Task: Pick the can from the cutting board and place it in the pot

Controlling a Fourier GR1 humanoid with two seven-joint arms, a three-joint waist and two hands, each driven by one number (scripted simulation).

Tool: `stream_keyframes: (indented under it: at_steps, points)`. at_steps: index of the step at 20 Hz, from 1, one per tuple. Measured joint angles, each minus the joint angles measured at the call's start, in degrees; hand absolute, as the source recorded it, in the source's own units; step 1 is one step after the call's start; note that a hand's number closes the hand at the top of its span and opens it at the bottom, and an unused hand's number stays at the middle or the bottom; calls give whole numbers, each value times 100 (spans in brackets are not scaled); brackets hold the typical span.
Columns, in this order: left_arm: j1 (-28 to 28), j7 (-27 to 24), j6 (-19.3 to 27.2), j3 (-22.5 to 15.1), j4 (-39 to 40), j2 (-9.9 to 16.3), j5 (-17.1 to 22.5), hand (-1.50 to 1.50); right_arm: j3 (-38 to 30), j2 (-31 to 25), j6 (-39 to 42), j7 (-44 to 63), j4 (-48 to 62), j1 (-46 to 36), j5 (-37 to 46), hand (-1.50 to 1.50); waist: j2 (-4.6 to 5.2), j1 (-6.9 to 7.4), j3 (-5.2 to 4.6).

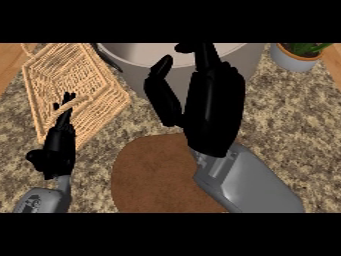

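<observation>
Speckled granite counter, seen from above, with wooden strips along its left and right edges. A round brown cutting board (pixel 154 175) lies near the front edge; its visible surface carries no can. A pale pot (pixel 132 57) stands at the back edge, its rim partly hidden. The right hand (pixel 210 107) is raised over the board's far side, reaching toward the pot, with fingers extended upward and thumb set apart. Whether it encloses the can cannot be told: the can shows nowhere in view, and it may be hidden behind the palm or already in the pot. The left hand (pixel 55 145) rests toward the left edge, fingers relaxed and holding nothing, overlapping a wicker basket (pixel 69 85). A potted plant (pixel 300 54) stands at the back right corner.

Progress, as judged: the pick from the board appears done, since the board is bare where it shows. The placement is either under way or just finished; what remains to confirm is the can's release inside the pot and withdrawal of the right hand.
</observation>
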Motion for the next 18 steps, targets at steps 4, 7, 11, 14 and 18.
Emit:
stream_keyframes:
  at_steps: [4, 7, 11, 14, 18]
  points:
    - [-13, -8, -12, -43, -42, -25, -16, 0, 46, 4, -3, -70, -323, 439, -430, -150, 23, 44, -4]
    - [-15, -15, -46, -69, -105, -29, -11, 0, -15, 4, -298, -245, -464, 694, -773, -150, 66, 81, 3]
    - [17, -27, -123, -69, -216, 4, 23, 0, -200, 3, -1312, -751, -673, 991, -1121, -150, 133, 116, 9]
    - [35, -23, -136, -76, -282, 7, 22, 0, -322, 3, -2095, -1152, -759, 1167, -1496, -150, 166, 119, 14]
    - [78, -106, -149, -91, -303, -2, 1, 0, -543, -11, -2888, -1645, -808, 1379, -2085, -150, 190, 107, 18]
